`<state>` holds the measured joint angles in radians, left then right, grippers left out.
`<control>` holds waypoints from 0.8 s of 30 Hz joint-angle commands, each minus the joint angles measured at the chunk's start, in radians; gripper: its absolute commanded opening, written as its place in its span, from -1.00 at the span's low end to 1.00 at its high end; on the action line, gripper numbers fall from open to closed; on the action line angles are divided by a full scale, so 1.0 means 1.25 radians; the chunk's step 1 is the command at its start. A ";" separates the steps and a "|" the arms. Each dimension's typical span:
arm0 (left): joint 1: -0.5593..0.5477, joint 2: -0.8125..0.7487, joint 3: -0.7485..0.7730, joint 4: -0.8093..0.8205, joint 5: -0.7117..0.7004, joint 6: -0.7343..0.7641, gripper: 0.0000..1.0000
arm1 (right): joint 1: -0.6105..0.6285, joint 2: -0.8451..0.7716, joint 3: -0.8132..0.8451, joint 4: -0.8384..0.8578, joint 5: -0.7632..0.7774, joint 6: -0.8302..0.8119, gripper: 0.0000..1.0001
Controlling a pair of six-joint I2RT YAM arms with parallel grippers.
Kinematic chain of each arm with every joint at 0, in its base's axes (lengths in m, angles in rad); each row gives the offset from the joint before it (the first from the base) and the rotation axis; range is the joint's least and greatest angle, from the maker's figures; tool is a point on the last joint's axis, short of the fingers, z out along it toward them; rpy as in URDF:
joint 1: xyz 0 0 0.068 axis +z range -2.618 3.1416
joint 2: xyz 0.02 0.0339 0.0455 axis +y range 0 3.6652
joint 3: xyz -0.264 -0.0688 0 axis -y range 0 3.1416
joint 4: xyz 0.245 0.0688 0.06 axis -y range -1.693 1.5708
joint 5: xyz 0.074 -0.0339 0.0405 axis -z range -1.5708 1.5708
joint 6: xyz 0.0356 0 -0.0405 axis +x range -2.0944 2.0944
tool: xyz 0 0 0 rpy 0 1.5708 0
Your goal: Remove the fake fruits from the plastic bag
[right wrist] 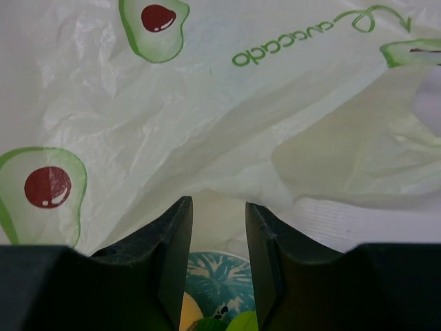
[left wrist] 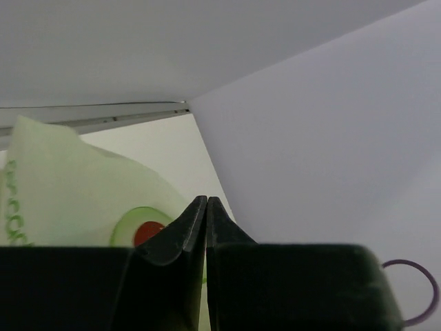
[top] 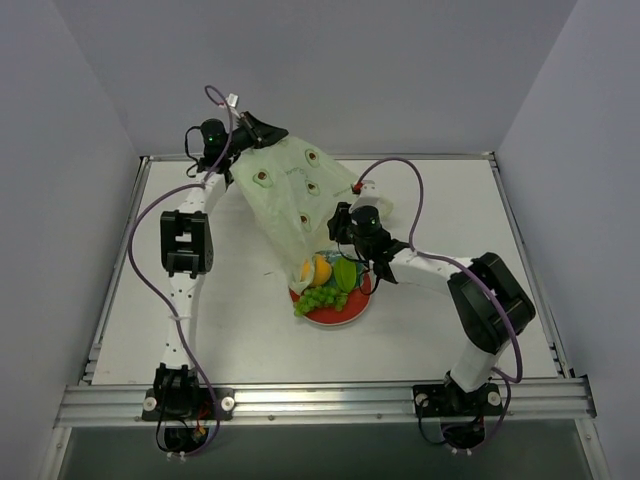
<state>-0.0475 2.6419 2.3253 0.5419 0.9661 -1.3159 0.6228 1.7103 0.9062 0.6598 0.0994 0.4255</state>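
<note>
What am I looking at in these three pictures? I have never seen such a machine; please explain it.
This is a robot: two thin arms bolted at the near edge of a table. The wide picture comes from a camera above. The two close ones come from cameras on the wrists, so dark fingers show at the bottom. The left gripper is shut on a corner of the plastic bag and holds it up at the far side. The right gripper is open, holds nothing and faces the bag. By the bag's low end a red-rimmed plate carries fake fruits: a grape bunch, an orange one and a bright green one.
</note>
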 commanded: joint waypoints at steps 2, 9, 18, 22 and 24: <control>-0.060 -0.144 0.025 0.117 0.043 -0.053 -0.95 | -0.005 -0.044 -0.005 0.013 0.038 0.004 -0.34; -0.093 -0.199 -0.012 0.119 0.053 -0.049 -0.95 | -0.006 -0.065 -0.032 0.020 0.068 0.017 -0.34; -0.075 -0.232 -0.017 -0.211 0.028 0.230 -0.95 | -0.018 -0.055 -0.034 -0.005 0.103 0.035 -0.33; -0.059 -0.208 0.127 -0.650 -0.075 0.572 0.00 | -0.018 -0.071 -0.051 -0.001 0.106 0.034 -0.32; -0.058 -0.177 0.200 -0.834 -0.128 0.712 0.78 | -0.018 -0.074 -0.052 -0.001 0.102 0.030 -0.32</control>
<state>-0.1364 2.4443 2.4088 -0.0326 0.9157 -0.8307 0.6071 1.6691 0.8463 0.6533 0.1982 0.4633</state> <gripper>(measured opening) 0.797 0.338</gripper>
